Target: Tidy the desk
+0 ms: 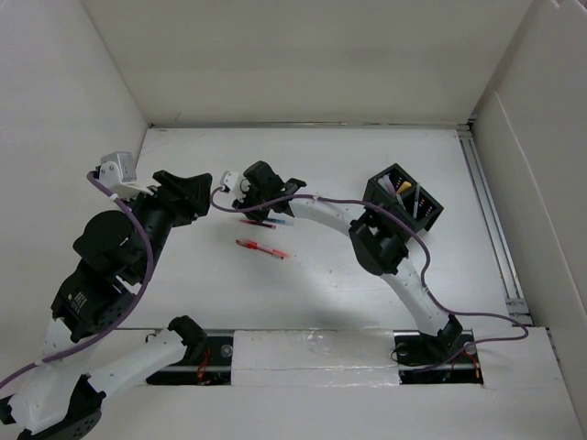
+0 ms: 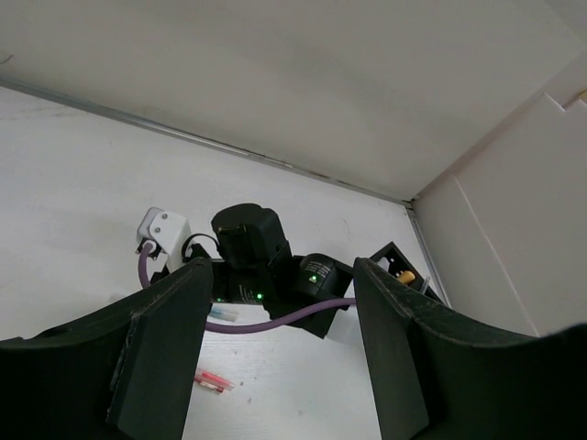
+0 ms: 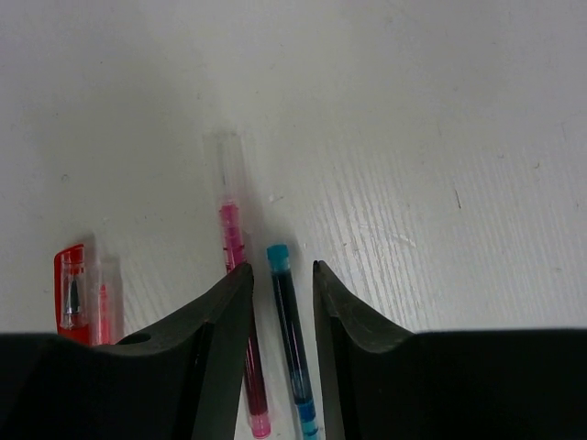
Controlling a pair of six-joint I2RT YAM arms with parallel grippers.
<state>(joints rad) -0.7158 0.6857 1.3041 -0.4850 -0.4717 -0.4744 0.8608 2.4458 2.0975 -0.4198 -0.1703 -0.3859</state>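
Desk [image 1: 321,165] | left jaws parted, empty | right jaws parted astride blue pen [image 3: 292,339], beside pink pen [image 3: 231,229]

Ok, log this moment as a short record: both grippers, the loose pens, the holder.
left gripper: open, nothing between its fingers, held off the desk
right gripper: open, down at the desk over two pens
blue pen: flat on the desk, between the right gripper's fingers
pink pen: flat beside the blue pen, partly hidden by one finger
red pen: flat, apart from the other two, outside the fingers
black slotted pen holder: on the right of the desk, a few items inside
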